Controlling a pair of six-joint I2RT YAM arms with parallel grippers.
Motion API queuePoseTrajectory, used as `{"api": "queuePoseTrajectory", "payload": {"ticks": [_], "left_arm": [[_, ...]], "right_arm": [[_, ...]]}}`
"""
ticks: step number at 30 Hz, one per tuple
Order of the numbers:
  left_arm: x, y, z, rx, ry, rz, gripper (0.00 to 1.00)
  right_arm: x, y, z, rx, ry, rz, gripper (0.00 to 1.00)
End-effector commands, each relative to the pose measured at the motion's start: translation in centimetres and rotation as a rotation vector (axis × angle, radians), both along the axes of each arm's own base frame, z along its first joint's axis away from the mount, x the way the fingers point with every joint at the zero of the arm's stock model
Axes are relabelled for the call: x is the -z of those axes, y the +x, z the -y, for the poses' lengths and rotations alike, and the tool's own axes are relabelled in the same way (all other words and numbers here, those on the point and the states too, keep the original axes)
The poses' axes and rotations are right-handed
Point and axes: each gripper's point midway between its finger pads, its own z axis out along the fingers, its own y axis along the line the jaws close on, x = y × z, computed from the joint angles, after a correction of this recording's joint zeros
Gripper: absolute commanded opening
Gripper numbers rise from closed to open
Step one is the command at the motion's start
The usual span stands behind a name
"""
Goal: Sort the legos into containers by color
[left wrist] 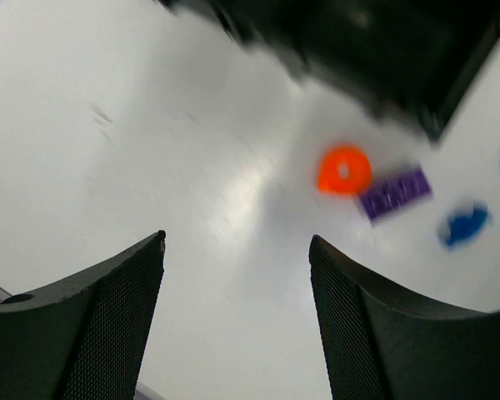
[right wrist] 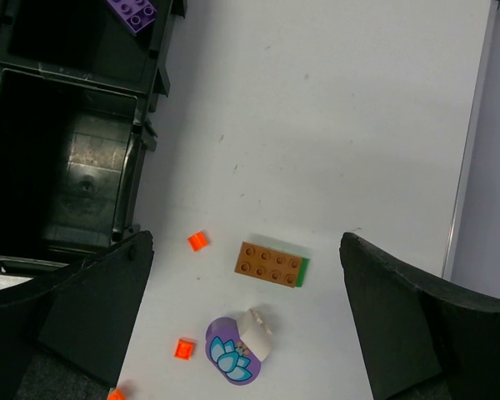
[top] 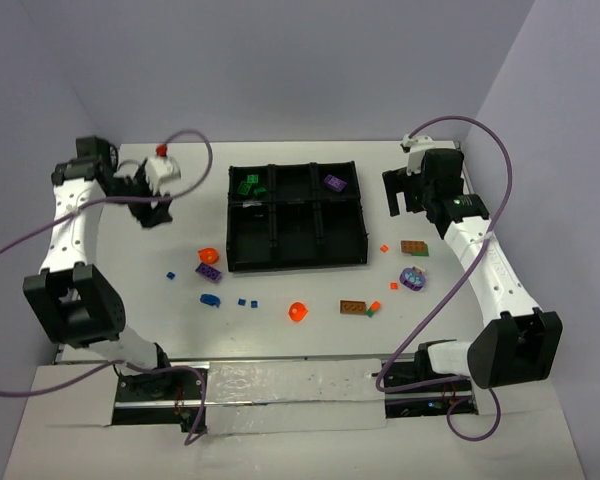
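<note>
The black tray sits mid-table with three green legos in its far-left compartment and a purple brick in its far-right one. The rest of the pieces lie loose on the white table. Left of the tray's near corner, an orange ring touches or nearly touches a second purple brick. A blue piece and a few tiny blue bits are just nearer the arms. In front of the tray there is an orange cone and a brown plate with small orange bits beside it. To the right lie a brown brick with a green edge, a round purple piece with a lotus print and scattered orange studs. The left gripper hangs over bare table to the left of the tray. Its fingers are spread and nothing is between them (its wrist view is blurred, though the gap is plain). The right gripper is by the tray's far-right corner, jaws spread wide and holding nothing, above the table beside the brown brick.
</note>
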Motion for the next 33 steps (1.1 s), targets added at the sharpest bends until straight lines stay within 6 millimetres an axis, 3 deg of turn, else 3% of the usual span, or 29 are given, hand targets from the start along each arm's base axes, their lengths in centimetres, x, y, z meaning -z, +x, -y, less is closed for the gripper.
{"api": "queuePoseTrajectory", "payload": {"ticks": [1,3,5,17,33], "left_arm": [[5.3,-10.6,1.5,0.441,0.046,-0.069,0.76],[6.8,-12.0,1.7,0.516,0.072,-0.043,0.76],[7.8,-12.1,2.2,0.554,0.060,-0.013,0.76],[11.4,-10.6,6.7,0.702,0.004,0.064,0.73],[15.9,-9.7,8.2,0.831,0.047,-0.015,0.68]], "right_arm": [[-1.6,0.3,-0.2,-0.019,0.006,0.051,1.00],[-1.5,0.3,-0.2,-0.017,0.005,0.044,1.00],[-1.5,0.3,-0.3,-0.019,0.003,0.038,1.00],[-1.6,-0.8,0.1,-0.008,-0.021,0.026,1.00],[-1.6,-1.3,1.0,0.023,-0.049,0.022,1.00]]}}
